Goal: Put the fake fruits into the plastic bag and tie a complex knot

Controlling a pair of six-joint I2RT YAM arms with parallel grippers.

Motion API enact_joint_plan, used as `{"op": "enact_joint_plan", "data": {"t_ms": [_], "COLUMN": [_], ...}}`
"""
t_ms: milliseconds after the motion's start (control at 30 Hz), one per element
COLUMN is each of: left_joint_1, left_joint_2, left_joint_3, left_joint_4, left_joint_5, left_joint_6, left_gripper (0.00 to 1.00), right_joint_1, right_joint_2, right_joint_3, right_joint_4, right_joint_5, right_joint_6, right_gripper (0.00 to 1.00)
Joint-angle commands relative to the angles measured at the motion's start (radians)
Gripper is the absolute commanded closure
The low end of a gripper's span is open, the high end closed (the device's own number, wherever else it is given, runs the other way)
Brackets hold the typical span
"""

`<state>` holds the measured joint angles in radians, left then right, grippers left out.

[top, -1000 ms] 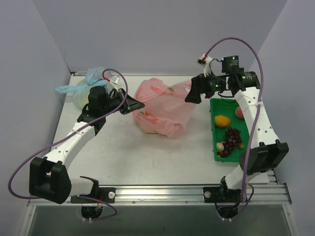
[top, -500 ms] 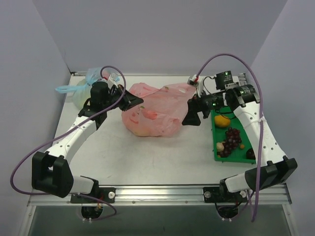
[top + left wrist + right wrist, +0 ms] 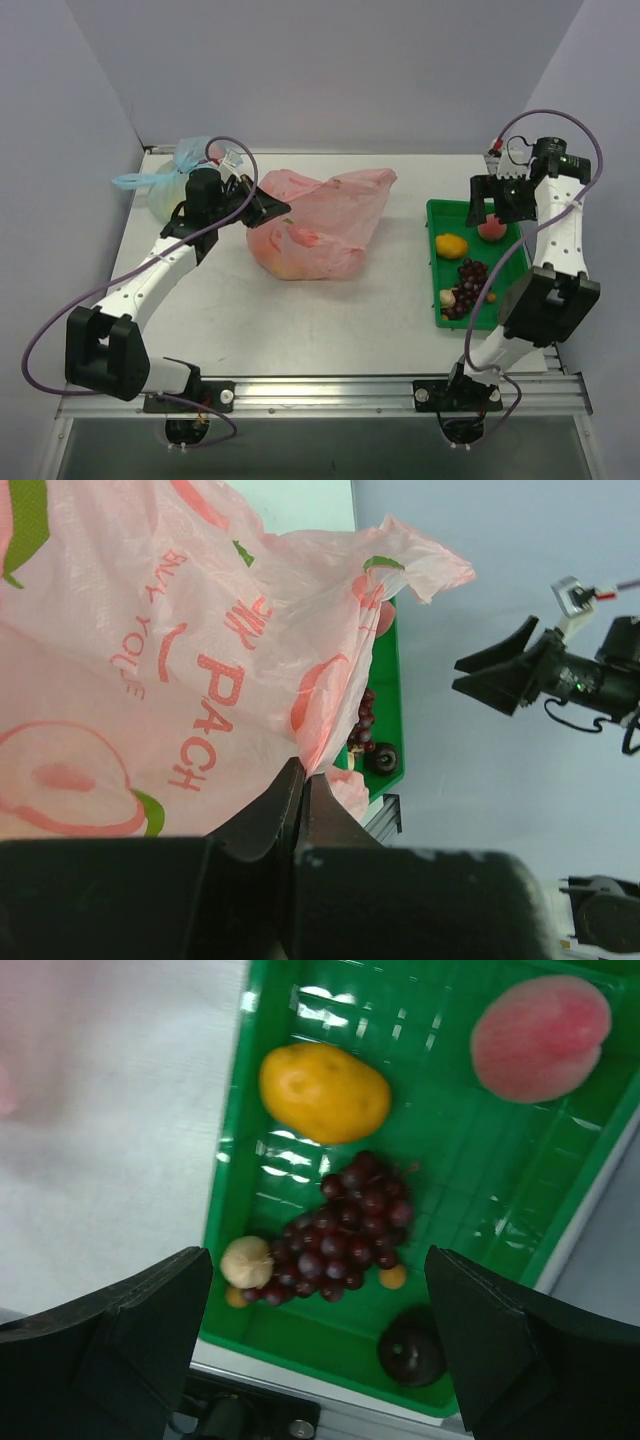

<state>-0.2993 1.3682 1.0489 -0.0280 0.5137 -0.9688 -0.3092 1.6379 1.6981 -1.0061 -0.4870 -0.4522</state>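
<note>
Pink bag (image 3: 320,225) is pinched by the clenched left gripper (image 3: 302,785), likely to steady it; right gripper (image 3: 492,210) hangs wide, empty, over the fruit tray (image 3: 232,1200).

On my right wrist camera, the right gripper (image 3: 318,1260) hangs over the green tray (image 3: 470,1190) with its fingers spread wide and nothing between them. A yellow-orange oval fruit (image 3: 324,1093) lies far left and a pink-red round fruit (image 3: 540,1038) far right. The grape bunch (image 3: 345,1235) sits mid-tray, with a pale piece (image 3: 246,1261) touching its near-left side. A dark round fruit (image 3: 412,1348) lies near right.
</note>
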Motion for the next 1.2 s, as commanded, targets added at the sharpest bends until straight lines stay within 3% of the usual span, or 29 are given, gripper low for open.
{"op": "enact_joint_plan", "data": {"t_ms": [0, 167, 333, 1167], "left_joint_1": [0.006, 0.008, 0.014, 0.022], "left_joint_2": [-0.015, -0.003, 0.002, 0.077], "left_joint_3": [-0.012, -0.006, -0.012, 0.01], "left_joint_4": [0.014, 0.013, 0.045, 0.031], "left_joint_5": [-0.015, -0.014, -0.011, -0.004], "left_joint_6": [0.036, 0.054, 0.062, 0.065], "left_gripper": [1.0, 1.0, 1.0, 1.0], "right_joint_1": [-0.002, -0.001, 0.005, 0.007], "right_joint_2": [0.113, 0.302, 0.372, 0.632], "right_joint_3": [0.087, 0.19, 0.196, 0.295], "right_joint_4": [0.03, 0.054, 0.121, 0.152], "right_joint_5": [0.235, 0.335, 0.438, 0.392], "right_joint_6": [0.066, 0.216, 0.257, 0.247], "right_gripper": [0.08, 0.02, 0.0, 0.04]}}
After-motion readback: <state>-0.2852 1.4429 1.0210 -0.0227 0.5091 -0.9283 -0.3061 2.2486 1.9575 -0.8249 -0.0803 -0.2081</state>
